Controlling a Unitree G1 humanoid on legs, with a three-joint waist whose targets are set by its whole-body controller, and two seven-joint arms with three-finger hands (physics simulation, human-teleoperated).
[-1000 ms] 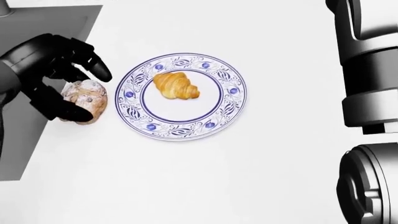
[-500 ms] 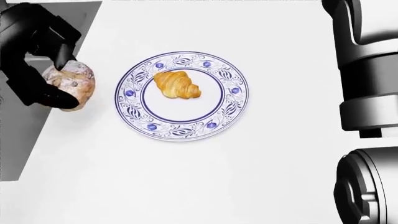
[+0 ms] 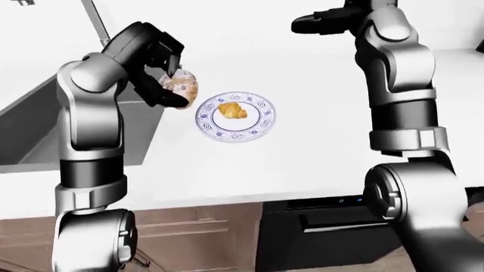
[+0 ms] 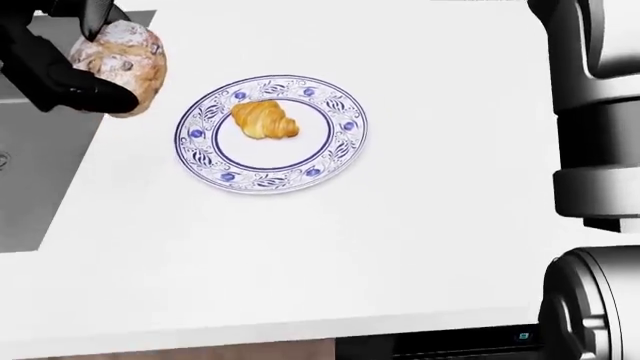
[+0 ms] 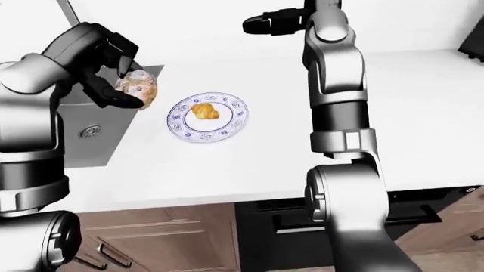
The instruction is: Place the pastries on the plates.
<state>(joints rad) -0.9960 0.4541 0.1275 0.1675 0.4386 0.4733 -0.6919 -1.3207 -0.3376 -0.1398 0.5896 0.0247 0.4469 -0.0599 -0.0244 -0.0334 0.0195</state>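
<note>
In the eye views, wooden cabinet fronts (image 5: 151,232) and a dark appliance (image 3: 333,226) sit lowest, under the near edge of the white tabletop (image 4: 330,262).

Taking the blue-patterned plate (image 4: 345,131) as the landmark: it lies flat on the tabletop, and a golden croissant (image 4: 264,120) rests inside its inner ring, a little toward the upper left of centre in the head view.

Left of the plate and slightly higher in the head view, the left hand (image 4: 70,64) is clenched round a rounded, sugar-dusted pastry with dark specks (image 4: 122,54). One black finger wraps under the pastry's lower side and another presses on its top. The eye views show the pastry lifted clear of the tabletop, near the plate's left rim but not over it, above the edge where the tabletop meets the grey sink (image 5: 91,133). The sink basin, with a round drain (image 5: 89,131), lies left of the plate.

Right of the plate, the right arm (image 3: 401,85) rises upright. Its hand (image 5: 265,24) is held high, beyond the plate's far side and well apart from it, fingers stretched out toward the left of the view, released and holding nothing.
</note>
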